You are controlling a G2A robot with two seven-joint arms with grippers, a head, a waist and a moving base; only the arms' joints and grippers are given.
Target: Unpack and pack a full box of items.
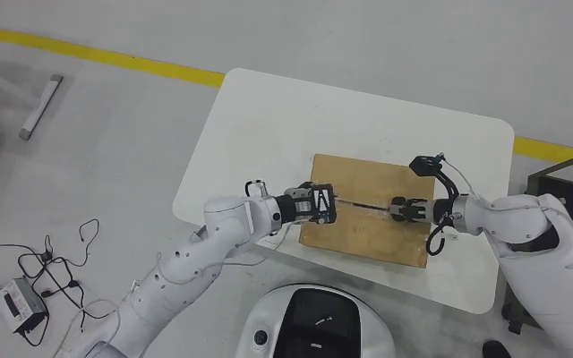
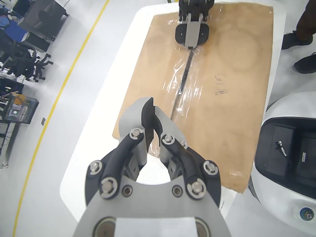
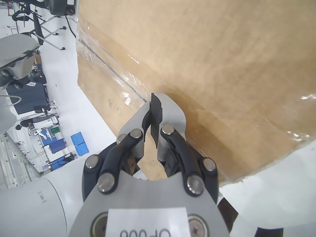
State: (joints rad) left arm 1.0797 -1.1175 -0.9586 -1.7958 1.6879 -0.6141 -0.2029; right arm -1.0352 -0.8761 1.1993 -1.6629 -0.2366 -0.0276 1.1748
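A closed brown cardboard box [image 1: 358,237] lies flat on the white table [image 1: 286,125]. Clear crinkled tape covers its middle seam [image 2: 184,75], where a dark gap shows between the flaps. My left gripper [image 1: 328,204] is shut and empty, hovering over the box's near-left end of the seam [image 2: 151,104]. My right gripper [image 1: 395,209] is also shut, with its tips down on the seam toward the box's other end [image 2: 192,46]. In the right wrist view its closed tips [image 3: 153,102] rest against the taped box top [image 3: 209,50].
The box fills the table's front middle; bare table lies behind it and to its left. A person's shoes [image 2: 303,38] stand beside the table. A dark cart [image 1: 555,183] stands off the right edge, and cables [image 1: 54,268] lie on the floor at left.
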